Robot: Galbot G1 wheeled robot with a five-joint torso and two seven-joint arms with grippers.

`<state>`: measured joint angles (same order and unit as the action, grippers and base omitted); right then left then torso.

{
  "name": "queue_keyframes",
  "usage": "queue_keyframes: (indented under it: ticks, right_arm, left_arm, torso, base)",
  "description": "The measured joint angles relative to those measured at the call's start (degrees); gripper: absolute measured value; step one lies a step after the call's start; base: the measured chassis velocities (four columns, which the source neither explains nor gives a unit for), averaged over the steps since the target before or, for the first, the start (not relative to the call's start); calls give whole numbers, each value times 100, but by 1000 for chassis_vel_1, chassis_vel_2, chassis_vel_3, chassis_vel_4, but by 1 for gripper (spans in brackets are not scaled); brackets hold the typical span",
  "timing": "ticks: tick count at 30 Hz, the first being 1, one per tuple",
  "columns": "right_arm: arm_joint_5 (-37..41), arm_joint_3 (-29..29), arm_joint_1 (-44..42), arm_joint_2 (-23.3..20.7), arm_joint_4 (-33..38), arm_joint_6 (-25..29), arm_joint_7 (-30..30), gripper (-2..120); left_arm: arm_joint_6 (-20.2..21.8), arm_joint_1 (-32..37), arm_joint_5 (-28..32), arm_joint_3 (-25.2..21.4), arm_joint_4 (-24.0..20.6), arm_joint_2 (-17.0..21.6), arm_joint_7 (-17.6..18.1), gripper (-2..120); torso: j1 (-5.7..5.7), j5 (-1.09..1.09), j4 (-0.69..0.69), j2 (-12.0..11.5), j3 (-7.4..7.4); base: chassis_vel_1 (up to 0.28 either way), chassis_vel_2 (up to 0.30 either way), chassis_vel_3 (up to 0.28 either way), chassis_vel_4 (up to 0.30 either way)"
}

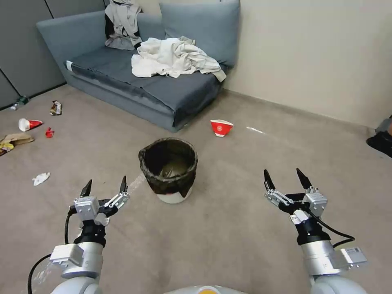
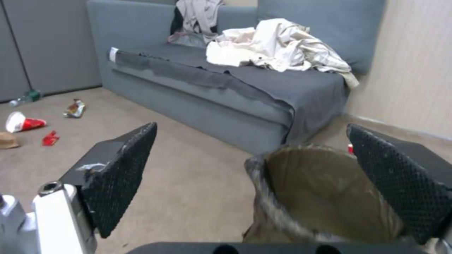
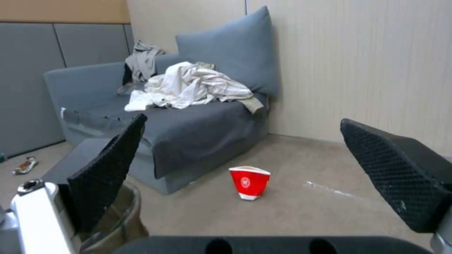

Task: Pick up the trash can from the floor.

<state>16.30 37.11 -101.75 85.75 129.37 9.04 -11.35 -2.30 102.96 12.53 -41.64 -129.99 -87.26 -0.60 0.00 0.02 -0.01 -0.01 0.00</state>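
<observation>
1. The left gripper [image 1: 105, 185] hung above the floor [image 1: 228, 228] with its fingers spread apart and nothing between them.
2. The right gripper [image 1: 286, 177] hung at about the same height on the other side, its fingers likewise spread and holding nothing.
3. The trash can [image 1: 168, 168] stood upright on the floor between the two grippers and a little beyond them, nearer the left gripper than the right, and touched neither.
4. In the left wrist view the can's bagged rim [image 2: 301, 190] lay just ahead of the gripper, toward its inner finger [image 2: 400, 183], whose tip overlapped the rim's far edge in the picture without clearly touching it.
5. In the right wrist view part of the can [image 3: 118, 218] showed behind that gripper's inner finger [image 3: 106, 173].
6. The dark bag was folded over the can's rim, and the white base showed below it; something pale seemed to lie at the bottom, though it was too dim to tell.
7. Beyond the can, ahead of the right gripper, a red-and-white paper bowl [image 1: 221, 127] lay on the floor.
8. Scattered litter [image 1: 28, 124] lay far out past the left gripper's outer side.
9. Farthest off stood a grey sofa [image 1: 163, 92] with crumpled pale cloth [image 1: 175, 57] on its seat.
</observation>
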Motion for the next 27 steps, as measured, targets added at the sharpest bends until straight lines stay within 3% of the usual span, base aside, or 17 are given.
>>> queue_keyframes:
  ticks: [10,17,21,22,26,27]
  right_arm:
    - [-2,-6,22,-15,-56,24,2,100]
    - [-120,-12,78,-19,-140,103,-2,100]
    - [-151,-42,80,-20,-159,120,-1,100]
    - [-151,-42,80,-20,-159,120,-1,100]
    - [-164,-46,72,-23,-159,123,-1,100]
    - [-164,-46,72,-23,-159,123,-1,100]
  left_arm:
    - [70,-60,20,10,63,12,-3,100]
    - [318,-269,204,70,167,186,65,100]
    - [1193,-643,822,270,214,598,562,100]
    - [1193,-643,822,270,214,598,562,100]
    - [1961,-1111,1518,463,530,1128,887,100]
    - [1961,-1111,1518,463,530,1128,887,100]
  torso:
    - [1,-1,1,0,0]
    - [0,-2,2,0,0]
    - [0,-2,1,0,-1]
    - [0,-2,1,0,-1]
    - [0,-3,0,0,0]
    - [0,-3,0,0,0]
  base:
    - [-171,172,165,-179]
    - [-39,27,25,-30]
    - [0,0,0,0]
    - [0,0,0,0]
    - [0,0,0,0]
    - [0,0,0,0]
